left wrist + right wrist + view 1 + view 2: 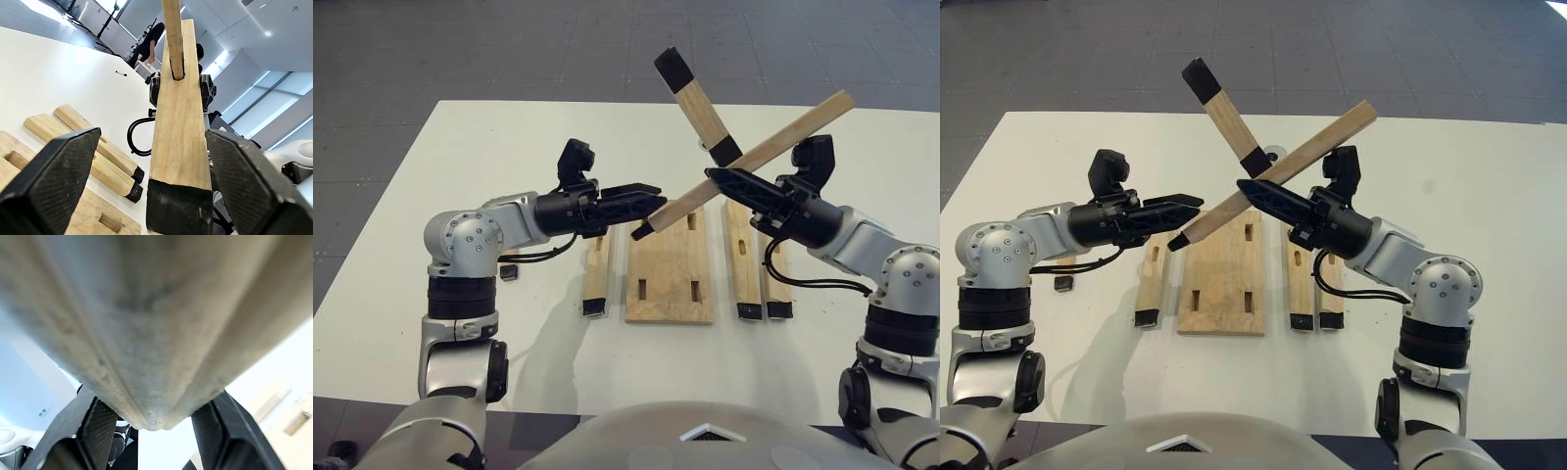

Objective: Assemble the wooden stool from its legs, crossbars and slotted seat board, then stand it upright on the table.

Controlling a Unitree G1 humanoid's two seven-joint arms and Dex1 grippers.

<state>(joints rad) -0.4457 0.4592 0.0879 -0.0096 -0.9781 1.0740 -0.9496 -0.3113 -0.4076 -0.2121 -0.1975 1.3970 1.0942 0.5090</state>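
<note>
A long wooden leg (754,152) with a black tip hangs slanted above the table. A shorter wooden piece (695,98) with a black cap passes through its slot and points up and away. My right gripper (720,176) is shut on the long leg near that crossing; the wood fills the space between its fingers (102,426). My left gripper (651,201) is open, its fingers (54,176) close to the leg's black tip (178,205). The slotted seat board (669,264) lies flat below.
One loose leg (596,269) lies left of the seat board and two more (741,259) (775,284) lie to its right. A wooden piece with a black end (508,271) sits near my left elbow. The white table (460,166) has free room on both sides.
</note>
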